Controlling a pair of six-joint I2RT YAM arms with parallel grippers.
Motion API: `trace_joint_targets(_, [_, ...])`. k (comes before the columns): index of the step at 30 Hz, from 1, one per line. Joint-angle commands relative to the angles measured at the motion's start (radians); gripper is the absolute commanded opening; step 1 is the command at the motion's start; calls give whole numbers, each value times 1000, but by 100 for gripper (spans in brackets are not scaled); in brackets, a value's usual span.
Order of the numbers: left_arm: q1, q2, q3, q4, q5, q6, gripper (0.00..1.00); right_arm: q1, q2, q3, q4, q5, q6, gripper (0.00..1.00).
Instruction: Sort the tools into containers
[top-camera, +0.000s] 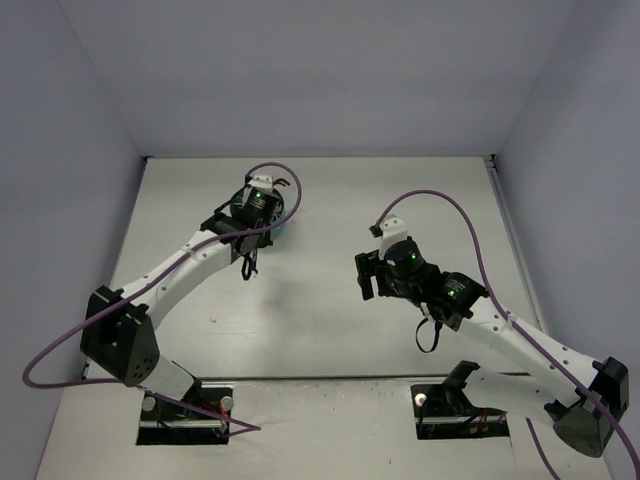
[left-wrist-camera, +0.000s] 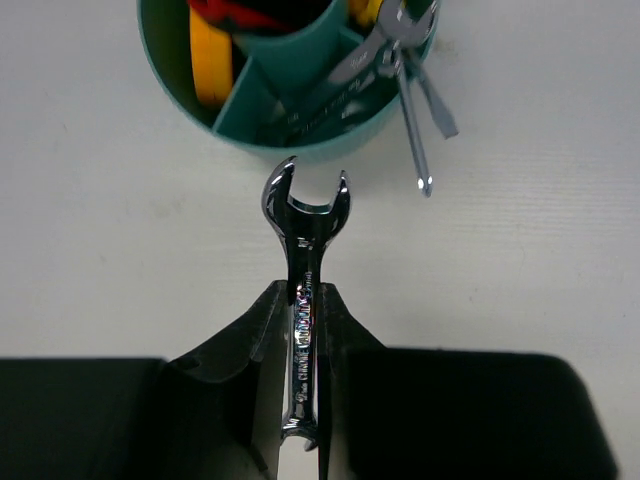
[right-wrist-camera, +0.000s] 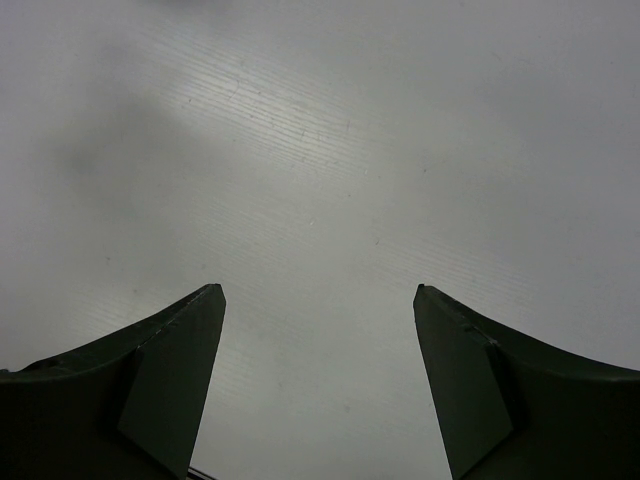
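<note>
Wrenches (left-wrist-camera: 372, 55) and screwdrivers (left-wrist-camera: 416, 140) sit in the teal organiser (left-wrist-camera: 165, 70) at top; left tool (left-wrist-camera: 303, 292) grasps one silver wrench (left-wrist-camera: 305, 215), not yet placed; right tool (right-wrist-camera: 320, 300) released.

A silver wrench (left-wrist-camera: 305, 215) is gripped by its shank in the left gripper (left-wrist-camera: 304, 300), its open-end head pointing at the organiser (left-wrist-camera: 300, 152) and stopping just short of its wall. The round teal organiser stands near the table's far edge, left of centre. Its compartments hold a yellow handle (left-wrist-camera: 210, 60), a red tool (left-wrist-camera: 225, 12) and more wrenches (left-wrist-camera: 365, 60). Two screwdriver shafts (left-wrist-camera: 418, 140) lean out over its rim.
</note>
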Motion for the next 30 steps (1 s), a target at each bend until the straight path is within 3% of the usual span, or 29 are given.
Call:
trace_joint_targets(1, [19,-84,0,295,103,455,0,-9,12,64,36,41,-5,74])
trace_joint_targets(7, [70,0,98,378,314,788,0,-10,40,82,35,53,-5,74])
trace_joint_targets(13, [116,79,133,453,488,914,0,-10,66,115,35,68,-6,74])
trace_joint_targets(21, [171,178,200,479,668,923,0,-12,95,147,32,69,-13,74])
trace_joint_targets(30, [190,211,158,580,728,911,0,-17,114,162,21,79,-15,75])
